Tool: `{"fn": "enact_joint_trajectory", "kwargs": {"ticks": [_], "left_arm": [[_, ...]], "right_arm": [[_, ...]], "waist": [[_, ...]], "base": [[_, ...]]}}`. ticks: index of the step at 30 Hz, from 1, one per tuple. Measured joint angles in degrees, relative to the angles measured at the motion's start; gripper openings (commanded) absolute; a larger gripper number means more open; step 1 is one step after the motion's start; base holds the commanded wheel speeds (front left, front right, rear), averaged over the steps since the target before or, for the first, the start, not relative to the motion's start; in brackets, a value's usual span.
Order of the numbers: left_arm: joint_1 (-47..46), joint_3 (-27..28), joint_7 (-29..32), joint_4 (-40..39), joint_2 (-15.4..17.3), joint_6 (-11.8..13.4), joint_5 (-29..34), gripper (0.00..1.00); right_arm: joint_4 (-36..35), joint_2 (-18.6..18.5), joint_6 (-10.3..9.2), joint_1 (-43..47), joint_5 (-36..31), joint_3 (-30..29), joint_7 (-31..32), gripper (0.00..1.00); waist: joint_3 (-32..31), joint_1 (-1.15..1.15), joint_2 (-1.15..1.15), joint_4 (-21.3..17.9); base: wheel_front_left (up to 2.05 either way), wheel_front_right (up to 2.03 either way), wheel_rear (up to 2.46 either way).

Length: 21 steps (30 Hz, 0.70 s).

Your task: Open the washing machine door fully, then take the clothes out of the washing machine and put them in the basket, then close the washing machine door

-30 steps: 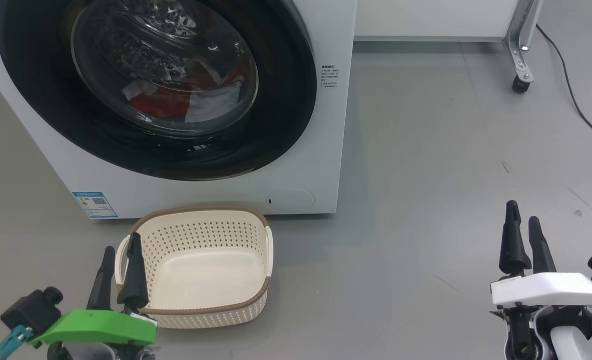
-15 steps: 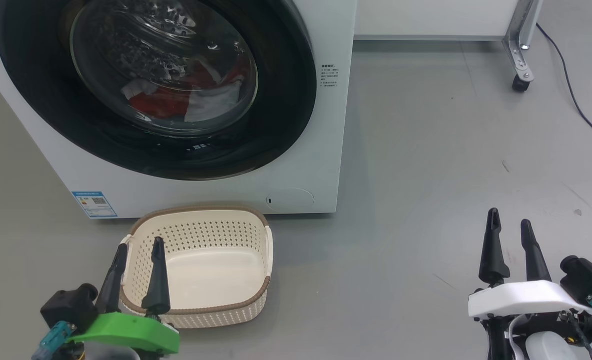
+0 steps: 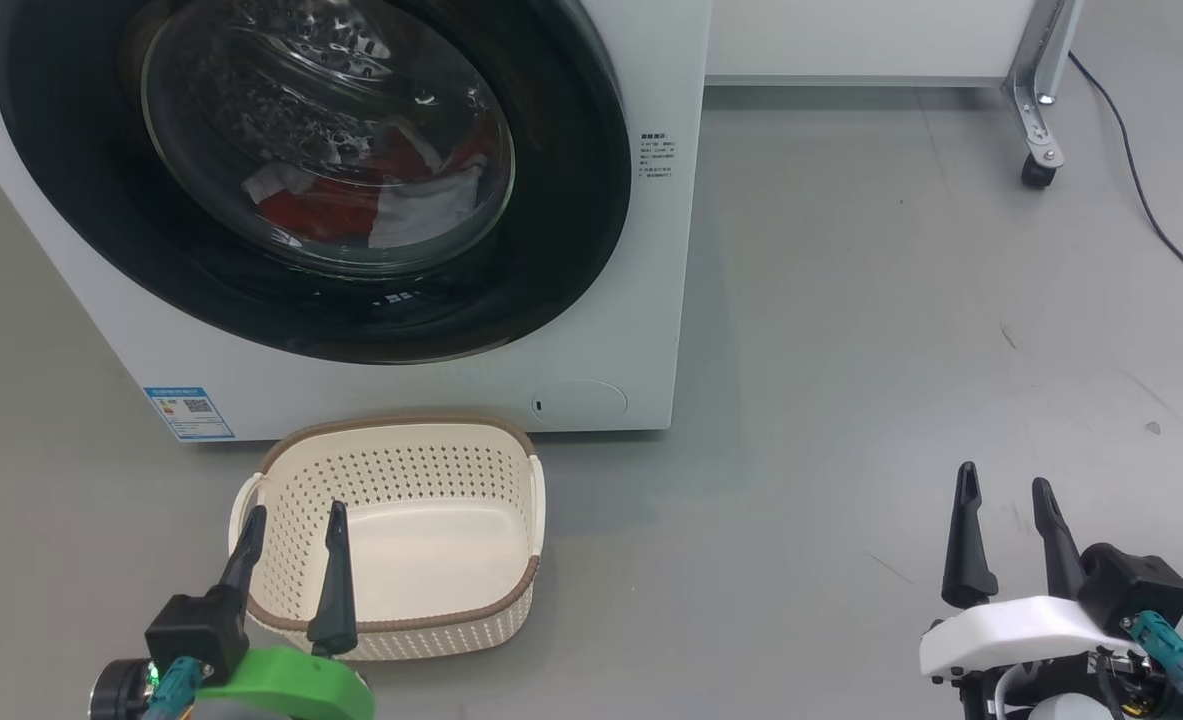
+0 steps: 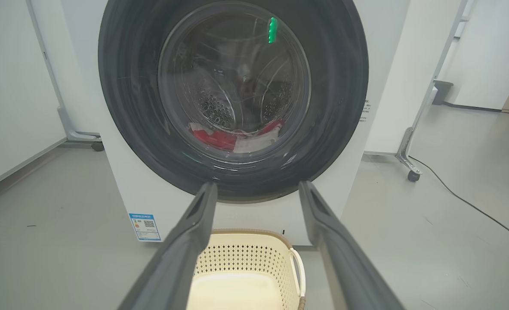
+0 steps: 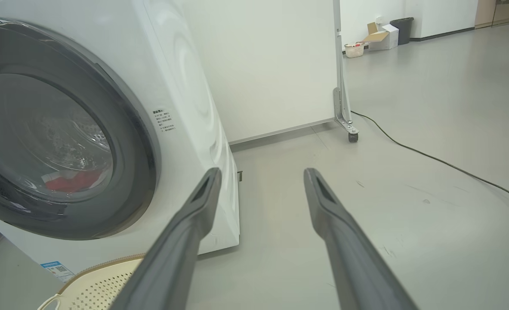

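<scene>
The left jaws have sunk to the lower left, overlapping the empty basket (image 3: 401,470), and the right jaws to the lower right. Both stand open. The washing machine door (image 3: 571,200), upper left, remains shut with red clothes (image 3: 316,212) behind its glass, so opening hasn't started.

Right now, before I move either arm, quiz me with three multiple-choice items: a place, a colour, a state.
1. Where is the cream perforated plastic basket? A) on the grey floor before the white boxy washing machine; B) inside the drum; C) atop the machine.
2. What colour are the soft fabric clothes inside? A) blue; B) red and white; C) black.
3. The round black-rimmed washing machine door is: A) shut; B) fully open; C) half open.
Answers: 1 A, it sits on the floor below the door. 2 B, red and white show through the door. 3 A, its rim lies flush with the front.
</scene>
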Motion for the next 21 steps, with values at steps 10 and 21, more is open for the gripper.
{"fn": "enact_joint_trajectory", "kwargs": {"ticks": [10,21], "left_arm": [[0.6,-0.5,0.0,2.4,-0.2,0.9,0.0,1.00],[0.6,-0.9,0.0,4.3,-0.3,1.0,0.5,1.00]], "right_arm": [[1.9,0.0,-0.59,0.2,-0.1,-1.4,0.0,1.00],[3.6,0.0,-1.41,0.0,-1.6,-1.3,0.0,1.00]], "waist": [[0.2,0.00,0.00,-0.2],[0.9,0.00,0.00,-0.4]], "base": [[0.00,0.00,0.00],[0.00,0.00,0.00]]}}
